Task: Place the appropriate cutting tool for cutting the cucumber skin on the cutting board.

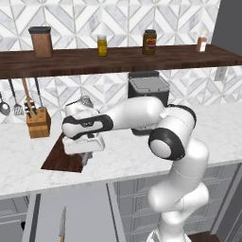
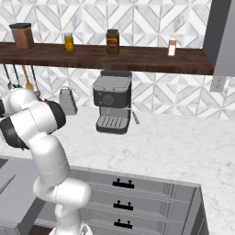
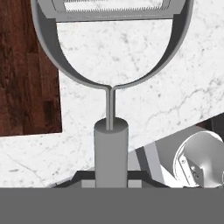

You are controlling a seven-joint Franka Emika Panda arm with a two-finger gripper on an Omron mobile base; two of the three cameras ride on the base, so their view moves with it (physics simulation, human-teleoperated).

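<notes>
Tool (image 1: 85, 158), two-finger, closed on the handle of the peeler (image 3: 111, 127); in the hand view the grey handle rises straight between the tips and forks into its Y-shaped head, toothed blade crosswise at the top. Peeler is carried clear of the tabletop (image 1: 142, 156), white marble, and lies in line with the tool's own axis. Cutting board (image 1: 64, 156), dark brown wood, sits on the tabletop just in front of the knife block (image 1: 38, 122); in the hand view its edge shows at the left, while the peeler's head hangs over bare marble just beside it (so the load looks not yet fully over the board). Cucumber: not made out from these angles, the hand covering much of the board. Step in hand, as judged: setting the peeler down on the board. Done well, this means shifting toward the wood until handle and head are both above it, lowering until the peeler is close to the surface, then parting the fingers, so it does not drop, bounce or straddle the board's edge. Arm pose: rising from the base, elbow bent, forearm reaching across to the left in the left base view, wrist turned down with the hand low over the board's near right corner. Coffee machine (image 2: 111, 106) stands behind, well apart.
</notes>
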